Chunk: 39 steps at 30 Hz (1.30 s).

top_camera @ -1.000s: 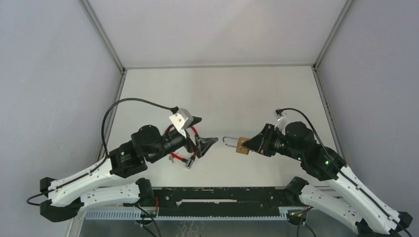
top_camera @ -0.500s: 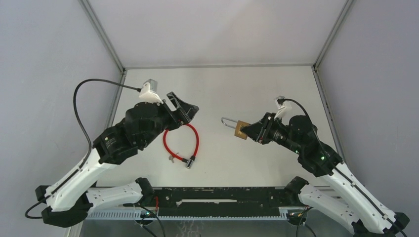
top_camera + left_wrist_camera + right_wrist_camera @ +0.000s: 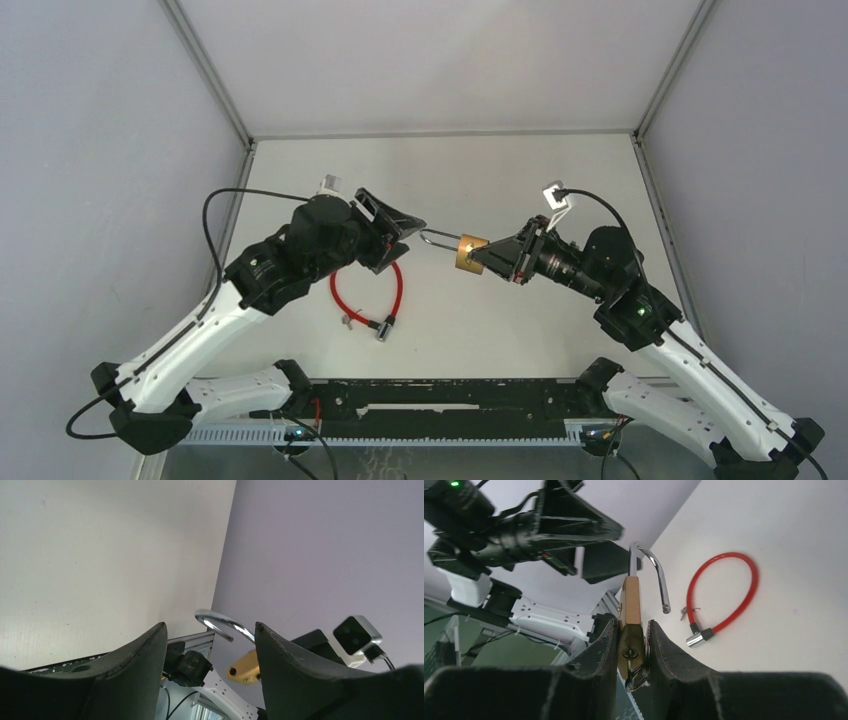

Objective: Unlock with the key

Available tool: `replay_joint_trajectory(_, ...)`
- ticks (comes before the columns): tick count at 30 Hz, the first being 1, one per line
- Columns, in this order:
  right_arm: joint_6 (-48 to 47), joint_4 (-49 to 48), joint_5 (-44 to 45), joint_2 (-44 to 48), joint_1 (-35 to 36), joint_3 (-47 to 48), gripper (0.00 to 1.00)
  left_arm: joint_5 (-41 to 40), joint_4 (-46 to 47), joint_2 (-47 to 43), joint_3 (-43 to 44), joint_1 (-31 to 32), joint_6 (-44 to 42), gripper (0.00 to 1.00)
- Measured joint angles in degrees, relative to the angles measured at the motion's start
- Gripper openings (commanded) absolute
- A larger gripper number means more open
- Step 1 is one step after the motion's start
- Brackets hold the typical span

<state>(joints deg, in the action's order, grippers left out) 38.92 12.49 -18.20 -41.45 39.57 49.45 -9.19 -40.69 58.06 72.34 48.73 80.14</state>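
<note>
Right hand [image 3: 492,258] clenched on padlock [image 3: 466,252], lifted clear of table [image 3: 500,180], shackle [image 3: 437,238] swung open. Left hand [image 3: 408,240] part open, empty, just off shackle's bend. Red cable [image 3: 399,288] lying below padlock, toward left arm.

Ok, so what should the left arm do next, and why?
Probably close the left gripper on the shackle. Its open fingers seem to straddle the shackle's bend, while the right gripper holds the brass padlock by its body.
</note>
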Motion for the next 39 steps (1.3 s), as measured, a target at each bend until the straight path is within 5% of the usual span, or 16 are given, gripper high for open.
replay_joint_trajectory(4, 0.44, -3.21, -2.19, -0.92, 1.03, 0.0, 0.0, 1.42, 1.9, 1.6, -1.75, 0.0, 1.62, 0.65)
replay_joint_trajectory(9, 0.81, -5.05, -3.61, -1.79, 2.49, 0.0, 0.0, 1.97, 4.42, 1.64, -4.55, 0.0, 3.48, 0.44)
replay_joint_trajectory(13, 0.81, -5.75, -3.72, -1.99, 4.04, 0.0, 0.0, 1.66, 5.09, 1.62, -5.18, -0.15, 3.87, 0.38)
replay_joint_trajectory(20, 0.5, -6.47, -1.92, -2.62, 7.13, -0.02, 0.0, 2.1, 5.92, 1.51, -5.95, -0.31, 4.79, 0.77)
replay_joint_trajectory(28, -2.38, -6.27, 0.59, -2.82, 8.22, 0.02, 0.0, 2.67, 3.67, -1.16, -6.47, -0.33, 6.82, 0.77)
replay_joint_trajectory(34, -4.61, -5.49, 1.79, -5.44, 9.51, 0.85, 0.0, 3.8, 1.88, -2.67, -6.58, -0.33, 8.44, 0.53)
replay_joint_trajectory(39, -4.92, -6.6, 3.39, -6.43, 12.66, 0.94, 0.0, 1.95, 0.33, -3.96, -7.91, -0.52, 8.74, 0.13)
